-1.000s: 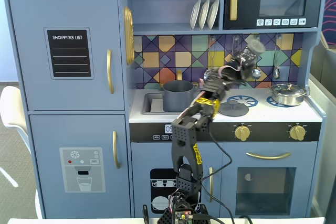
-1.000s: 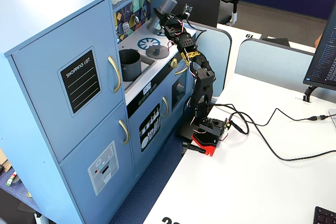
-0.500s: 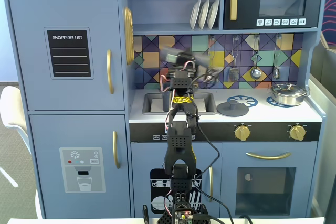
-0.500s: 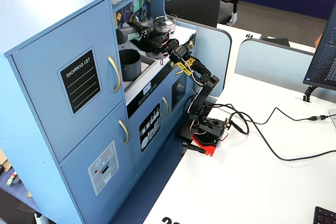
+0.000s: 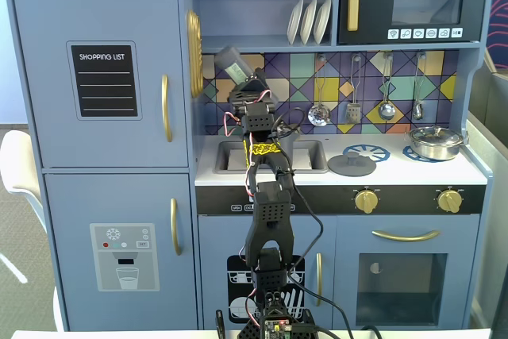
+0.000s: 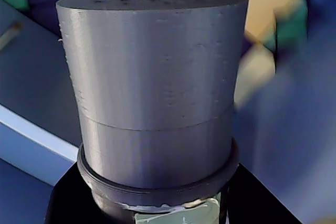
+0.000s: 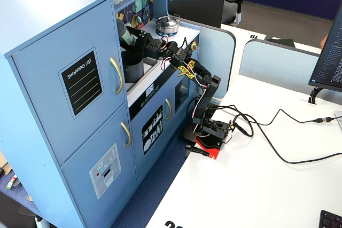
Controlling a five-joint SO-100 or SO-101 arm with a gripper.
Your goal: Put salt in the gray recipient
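Observation:
The salt (image 5: 232,64) is a slim gray shaker with a pale green label, held tilted up and to the left in front of the tiled back wall. My gripper (image 5: 248,85) is shut on its lower body. In the side fixed view the salt (image 7: 125,32) hangs just above the gray recipient (image 7: 133,66), which stands in the sink; my gripper (image 7: 139,38) is to its right. In the front fixed view my arm hides the recipient. The wrist view is filled by the salt's gray cap (image 6: 152,77), with a black finger (image 6: 68,205) at each lower corner.
A flat gray lid with a knob (image 5: 352,165) lies on the stove top. A shiny steel lidded pot (image 5: 435,142) stands on the far right burner. Utensils (image 5: 386,107) hang on the tiled wall, and plates (image 5: 309,20) stand on the shelf above.
My arm has swung from above the stove at the right to the left over the sink, carrying the salt, which now points up and left above the gray recipient.

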